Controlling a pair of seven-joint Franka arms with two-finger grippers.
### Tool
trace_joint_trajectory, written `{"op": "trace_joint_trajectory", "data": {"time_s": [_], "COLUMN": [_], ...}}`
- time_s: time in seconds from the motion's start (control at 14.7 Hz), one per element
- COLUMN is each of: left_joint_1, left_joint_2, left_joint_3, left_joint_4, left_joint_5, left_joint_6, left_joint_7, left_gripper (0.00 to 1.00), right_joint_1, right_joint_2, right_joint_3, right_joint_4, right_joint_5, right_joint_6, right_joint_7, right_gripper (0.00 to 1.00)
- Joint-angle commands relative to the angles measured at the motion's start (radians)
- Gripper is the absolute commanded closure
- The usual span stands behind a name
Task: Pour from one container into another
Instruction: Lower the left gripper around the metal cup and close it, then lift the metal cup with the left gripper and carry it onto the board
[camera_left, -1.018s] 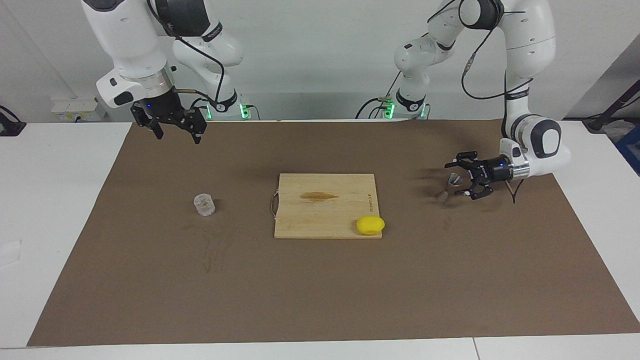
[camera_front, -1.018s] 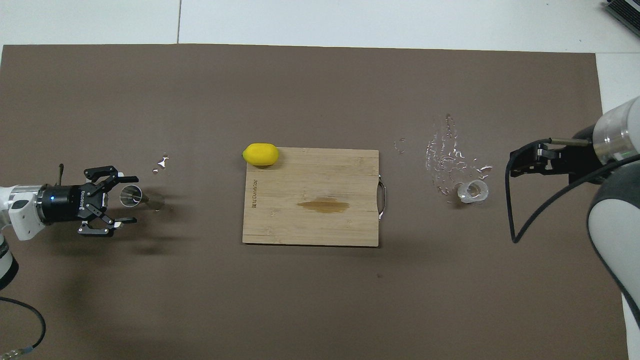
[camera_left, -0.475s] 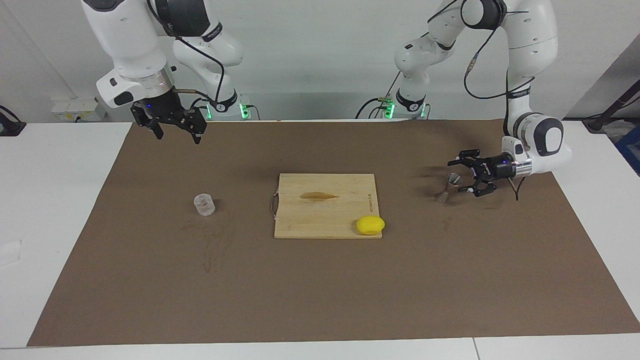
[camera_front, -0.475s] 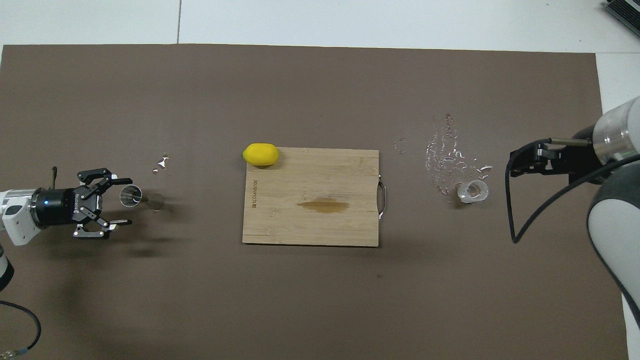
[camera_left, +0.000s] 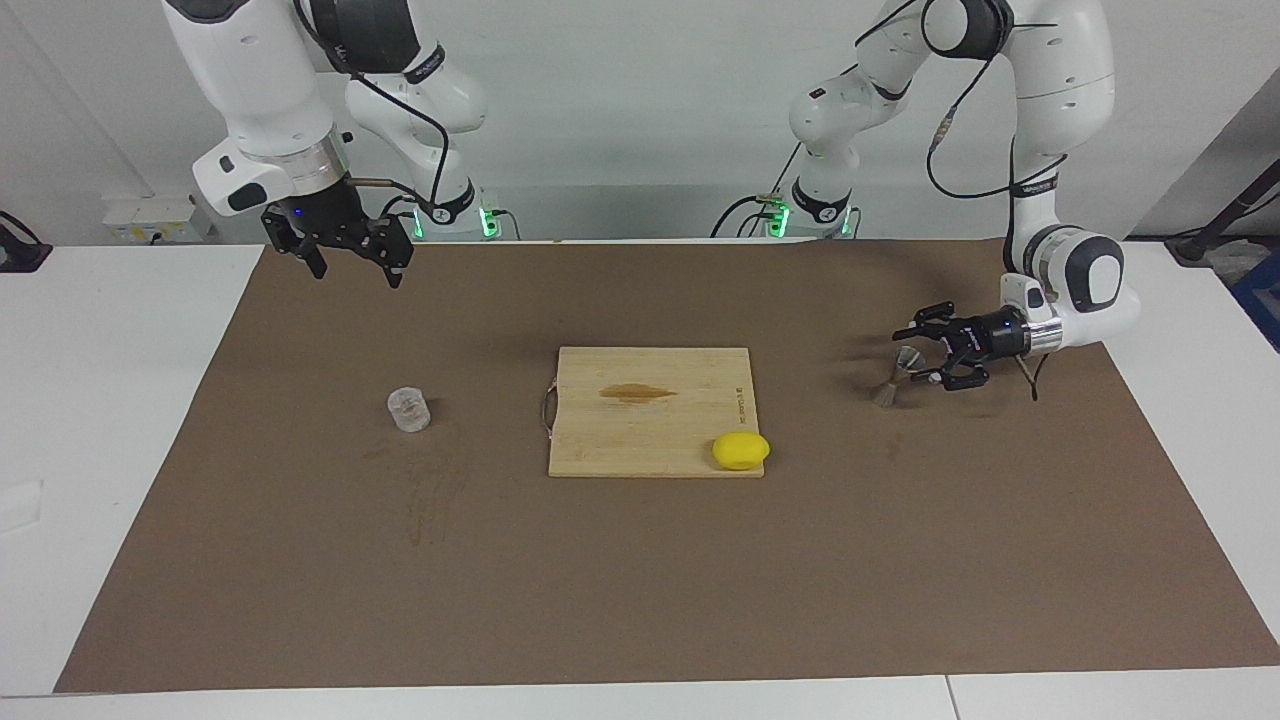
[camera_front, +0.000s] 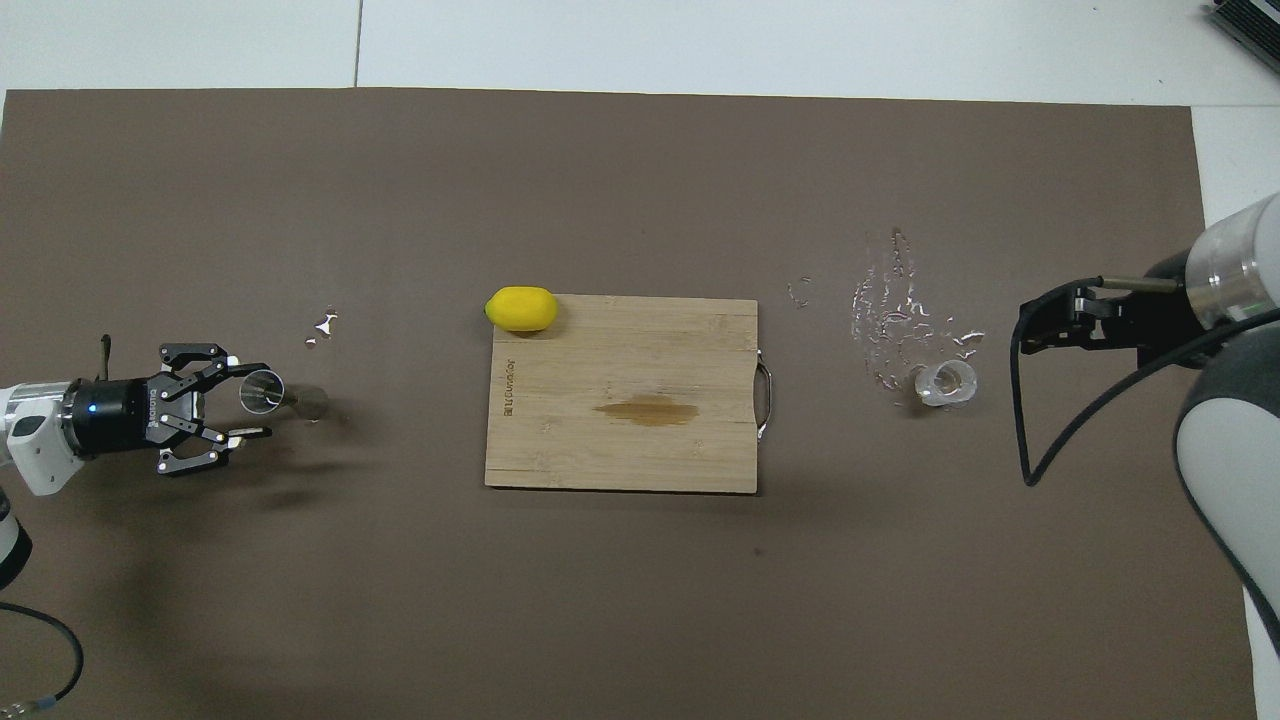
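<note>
The clear glass tumbler stands upright on the brown mat toward the right arm's end, and also shows in the overhead view. The metal jigger stands on the mat toward the left arm's end. My left gripper is open, turned on its side, with its fingertips at either side of the jigger's upper cup; I cannot tell whether they touch it. My right gripper is open and empty, held in the air over the mat's edge by the robots, and waits.
A wooden cutting board with a wet stain lies mid-mat. A yellow lemon sits at its corner. Spilled droplets lie on the mat beside the tumbler, and a few lie by the jigger.
My left gripper has barely moved and stays at the jigger, but has begun to close. The jigger, tumbler and right arm have not moved.
</note>
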Motion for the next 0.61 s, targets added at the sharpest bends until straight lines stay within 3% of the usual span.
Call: {"op": "trace_joint_trajectory", "data": {"time_s": [0.0,0.14,0.54], "left_joint_1": [0.016,0.016,-0.012], "left_joint_2": [-0.013,-0.013,-0.008], "left_joint_3": [-0.005,-0.005,-0.014], "left_joint_4": [-0.025,-0.022,0.016], "left_joint_5": [-0.025,-0.025,-0.049], "left_joint_6": [0.023,0.026,0.005], "left_joint_7": [0.026,0.028,0.005], "left_gripper": [0.61,0.76,0.80], "right_joint_1": [-0.015,-0.015,-0.015], "right_joint_2": [-0.022,-0.022,-0.022], "right_joint_3": [0.007,0.007,0.007], "right_joint_4": [-0.028,-0.028,-0.028], "right_joint_5": [0.000,0.000,0.000], "right_joint_6": [0.020,0.020,0.020], "right_joint_7": [-0.023,-0.023,-0.023], "right_gripper": [0.00,0.00,0.00]}}
